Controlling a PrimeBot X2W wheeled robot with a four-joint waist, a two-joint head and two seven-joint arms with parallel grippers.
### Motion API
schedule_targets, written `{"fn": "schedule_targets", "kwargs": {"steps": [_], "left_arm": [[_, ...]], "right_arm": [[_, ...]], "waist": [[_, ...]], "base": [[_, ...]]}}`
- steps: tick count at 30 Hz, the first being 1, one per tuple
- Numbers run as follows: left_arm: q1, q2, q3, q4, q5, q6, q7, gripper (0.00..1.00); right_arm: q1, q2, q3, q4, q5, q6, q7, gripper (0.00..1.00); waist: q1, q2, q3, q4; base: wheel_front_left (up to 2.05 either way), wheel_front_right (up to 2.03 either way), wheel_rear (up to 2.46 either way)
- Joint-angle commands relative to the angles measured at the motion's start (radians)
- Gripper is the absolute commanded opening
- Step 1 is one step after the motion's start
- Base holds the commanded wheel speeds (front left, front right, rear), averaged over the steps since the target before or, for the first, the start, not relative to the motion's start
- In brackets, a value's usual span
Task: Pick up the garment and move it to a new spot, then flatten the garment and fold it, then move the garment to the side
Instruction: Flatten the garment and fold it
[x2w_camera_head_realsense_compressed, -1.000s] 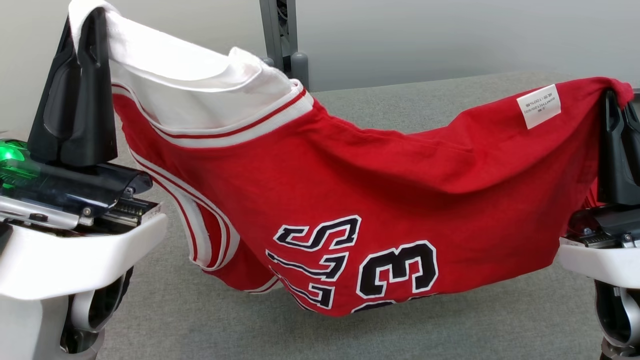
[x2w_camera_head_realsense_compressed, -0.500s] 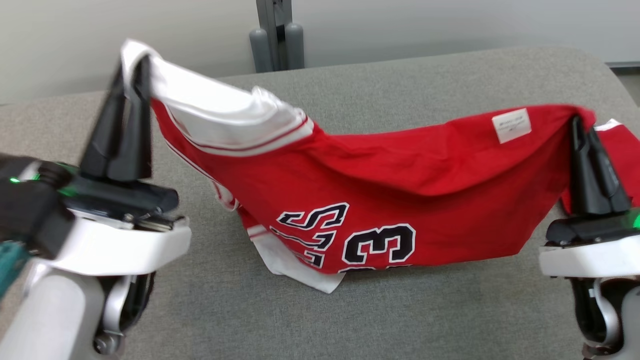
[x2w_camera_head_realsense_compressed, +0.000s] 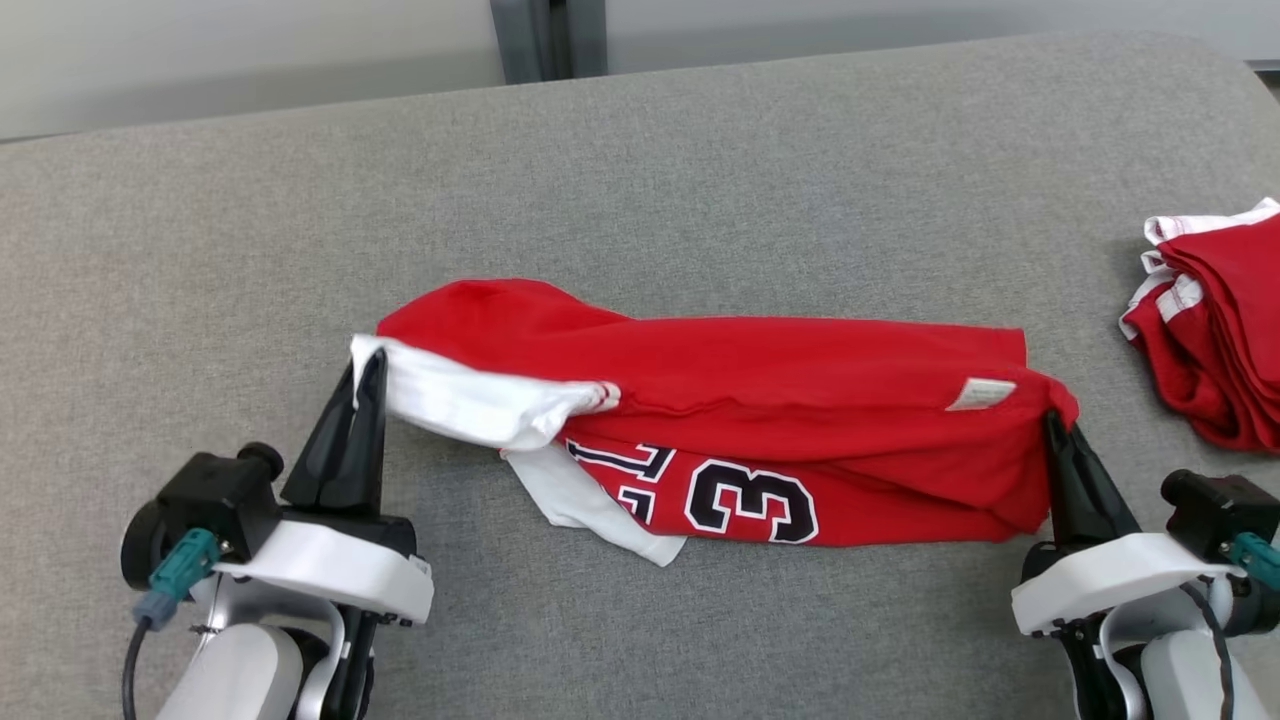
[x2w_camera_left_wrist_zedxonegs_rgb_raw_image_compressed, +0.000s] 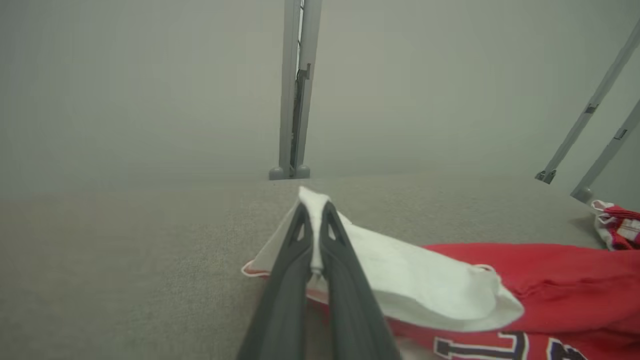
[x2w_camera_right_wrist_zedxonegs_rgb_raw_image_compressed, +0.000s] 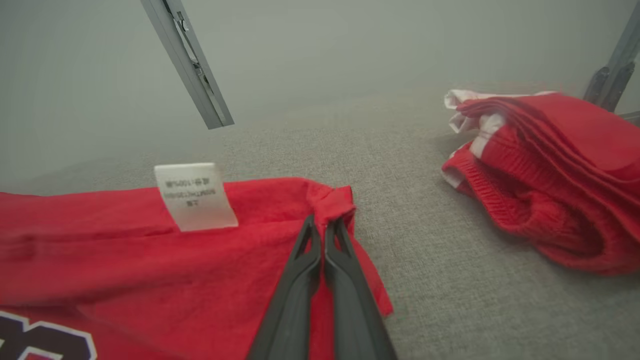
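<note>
Left gripper (x2w_camera_head_realsense_compressed: 368, 368): stood at the lower left of the head view, fingers pressed together on the white edge (x2w_camera_head_realsense_compressed: 470, 405) of the garment (x2w_camera_head_realsense_compressed: 800, 400). In the left wrist view, pinched that white cloth between the dark fingertips (x2w_camera_left_wrist_zedxonegs_rgb_raw_image_compressed: 301, 235).

Right gripper (x2w_camera_head_realsense_compressed: 1052, 425): stood at the lower right of the head view, clamped on the garment's red corner. In the right wrist view, bit a bunched red fold just right of the white label (x2w_camera_right_wrist_zedxonegs_rgb_raw_image_compressed: 195, 196).

Garment: lay stretched across the middle of the head view between the two grippers, resting on the grey surface (x2w_camera_head_realsense_compressed: 700, 180). Showed black-and-white lettering along its lower edge.

Second red pile (x2w_camera_head_realsense_compressed: 1220, 330): lay at the right edge of the head view, well apart from the garment.
</note>
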Motion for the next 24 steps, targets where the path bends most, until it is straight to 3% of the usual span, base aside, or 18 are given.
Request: {"fn": "schedule_targets", "kwargs": {"steps": [1, 3, 4, 5, 6, 7, 9, 10, 11, 12, 13, 24], "left_arm": [[0.008, 0.001, 0.0, 0.02, -0.004, -0.007, -0.007, 0.0], [0.018, -0.006, -0.006, 0.046, -0.012, -0.014, -0.014, 0.0], [0.021, -0.008, -0.008, 0.059, -0.014, -0.015, -0.016, 0.0], [0.022, -0.011, -0.01, 0.069, -0.02, -0.019, -0.018, 0.0], [0.02, -0.011, -0.013, 0.077, -0.021, -0.023, -0.019, 0.0], [0.017, -0.01, -0.017, 0.085, -0.017, -0.026, -0.022, 0.0], [0.023, -0.01, -0.026, 0.104, -0.025, -0.037, -0.017, 0.0], [0.025, -0.011, -0.027, 0.113, -0.029, -0.039, -0.019, 0.11], [0.031, -0.012, -0.029, 0.124, -0.032, -0.038, -0.018, 0.4], [0.037, -0.016, -0.029, 0.129, -0.035, -0.038, -0.019, 0.76], [0.043, -0.015, -0.03, 0.137, -0.031, -0.03, -0.023, 1.0], [0.104, 0.029, 0.027, 0.087, 0.007, 0.052, -0.079, 1.0]], "right_arm": [[-0.019, -0.005, 0.0, 0.036, 0.009, 0.0, -0.018, 0.0], [-0.032, -0.005, 0.008, 0.086, 0.015, 0.0, -0.034, 0.0], [-0.039, -0.005, 0.012, 0.106, 0.018, 0.0, -0.041, 0.09], [-0.047, -0.005, 0.016, 0.123, 0.019, 0.0, -0.049, 0.36], [-0.05, -0.005, 0.017, 0.136, 0.023, 0.0, -0.055, 0.79], [-0.053, -0.005, 0.018, 0.149, 0.027, 0.0, -0.062, 1.0], [-0.057, -0.005, 0.018, 0.165, 0.032, 0.0, -0.07, 1.0], [-0.054, -0.006, 0.016, 0.166, 0.033, 0.0, -0.076, 1.0], [-0.046, -0.006, 0.01, 0.166, 0.035, 0.0, -0.079, 1.0], [-0.033, -0.006, 0.003, 0.161, 0.035, 0.0, -0.085, 1.0], [-0.018, -0.007, -0.006, 0.152, 0.031, 0.0, -0.086, 1.0], [0.101, -0.006, -0.13, -0.14, -0.029, 0.0, -0.097, 1.0]], "waist": [[0.0, -0.0001, 0.008, 0.002], [0.0, -0.0001, 0.013, 0.002], [0.0, -0.0001, 0.015, 0.002], [0.0, -0.0001, 0.016, 0.001], [0.0, -0.0001, 0.018, 0.0], [0.0, -0.0001, 0.019, -0.001], [0.0, -0.0001, 0.02, -0.002], [0.0, -0.0001, 0.019, -0.002], [0.0, -0.0001, 0.016, -0.002], [0.0, -0.0001, 0.014, -0.002], [0.0, -0.0001, 0.009, -0.002], [0.0, -0.0001, -0.029, -0.001]], "base": [[0.0, 0.0, 0.0], [0.0, 0.0, 0.0], [0.0, 0.0, 0.0], [0.0, 0.0, 0.0], [0.0, 0.0, 0.0], [0.0, 0.0, 0.0], [0.0, 0.0, 0.0], [0.0, 0.0, 0.0], [0.0, 0.0, 0.0], [0.0, 0.0, 0.0], [0.0, 0.0, 0.0], [0.0, 0.0, 0.0]]}}
